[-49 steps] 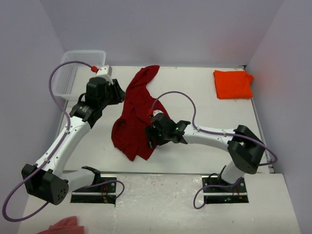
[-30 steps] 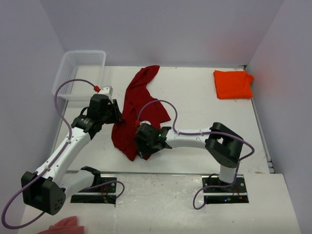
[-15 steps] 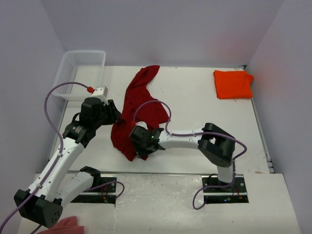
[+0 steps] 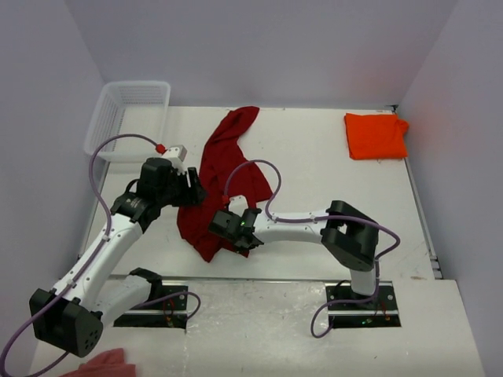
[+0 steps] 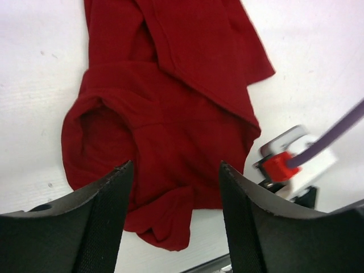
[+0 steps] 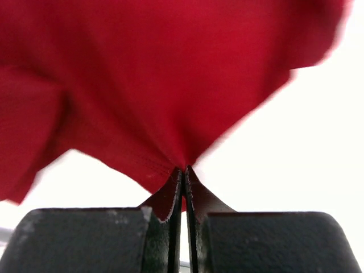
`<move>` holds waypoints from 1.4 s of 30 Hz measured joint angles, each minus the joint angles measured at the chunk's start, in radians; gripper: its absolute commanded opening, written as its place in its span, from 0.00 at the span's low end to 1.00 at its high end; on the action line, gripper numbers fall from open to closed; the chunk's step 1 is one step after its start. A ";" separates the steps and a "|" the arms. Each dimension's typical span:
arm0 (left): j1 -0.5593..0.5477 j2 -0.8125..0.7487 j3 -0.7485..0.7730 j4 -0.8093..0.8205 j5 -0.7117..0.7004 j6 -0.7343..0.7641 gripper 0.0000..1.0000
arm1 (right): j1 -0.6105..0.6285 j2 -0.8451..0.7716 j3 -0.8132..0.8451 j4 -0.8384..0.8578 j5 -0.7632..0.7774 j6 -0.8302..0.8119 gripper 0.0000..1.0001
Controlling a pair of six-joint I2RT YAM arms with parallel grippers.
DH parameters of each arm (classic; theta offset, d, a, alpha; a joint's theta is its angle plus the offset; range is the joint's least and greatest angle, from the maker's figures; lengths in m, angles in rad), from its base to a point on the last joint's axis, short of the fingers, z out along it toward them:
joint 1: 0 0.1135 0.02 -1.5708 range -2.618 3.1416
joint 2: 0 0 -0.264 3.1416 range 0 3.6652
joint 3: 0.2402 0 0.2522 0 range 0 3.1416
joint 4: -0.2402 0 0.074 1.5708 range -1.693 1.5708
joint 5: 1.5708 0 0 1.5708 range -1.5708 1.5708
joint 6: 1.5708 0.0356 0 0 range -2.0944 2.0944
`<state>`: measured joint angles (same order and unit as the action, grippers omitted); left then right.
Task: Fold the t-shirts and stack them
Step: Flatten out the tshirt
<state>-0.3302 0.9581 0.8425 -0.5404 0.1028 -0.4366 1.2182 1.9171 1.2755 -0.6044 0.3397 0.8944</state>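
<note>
Nothing here can be read: no words, numbers, labels or logos. The red shirt (image 4: 224,161) shows plain cloth, and so does the orange shirt (image 4: 376,135) at two o'clock on the desk (image 4: 322,149).

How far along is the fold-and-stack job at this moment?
Done: the orange t-shirt lies folded at far right. In hand: the right gripper is shut on an edge of the crumpled red t-shirt, the left gripper open above it. Left: folding the red one and stacking the two.
</note>
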 measured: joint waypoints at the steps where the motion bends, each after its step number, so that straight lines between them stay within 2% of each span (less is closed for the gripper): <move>1: -0.001 0.018 -0.008 -0.002 0.010 0.003 0.65 | -0.004 -0.002 0.015 -0.049 0.032 -0.005 0.00; 6: -0.043 0.097 -0.018 -0.010 0.028 0.003 0.64 | -0.081 -0.080 0.112 -0.190 0.119 -0.065 0.00; 12: -0.155 0.210 -0.021 0.012 0.039 -0.016 0.63 | -0.192 -0.219 0.201 -0.195 0.143 -0.160 0.00; 17: -0.284 0.267 -0.055 0.059 0.039 -0.070 0.61 | -0.208 -0.229 0.218 -0.201 0.139 -0.206 0.00; 22: -0.340 0.304 -0.063 0.068 0.011 -0.112 0.57 | -0.235 -0.237 0.209 -0.204 0.137 -0.226 0.00; 26: -0.385 0.326 -0.063 0.049 -0.094 -0.159 0.49 | -0.280 -0.299 0.153 -0.200 0.127 -0.234 0.00; 33: -0.480 0.391 -0.027 -0.089 -0.358 -0.275 0.50 | -0.328 -0.442 0.053 -0.187 0.109 -0.242 0.00; 42: -0.563 0.511 0.005 -0.159 -0.483 -0.389 0.49 | -0.339 -0.508 -0.021 -0.151 0.070 -0.262 0.00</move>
<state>-0.8932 1.4693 0.8474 -0.6991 -0.3801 -0.8253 0.8795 1.4094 1.2541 -0.7551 0.4099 0.6323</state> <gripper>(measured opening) 0.502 0.007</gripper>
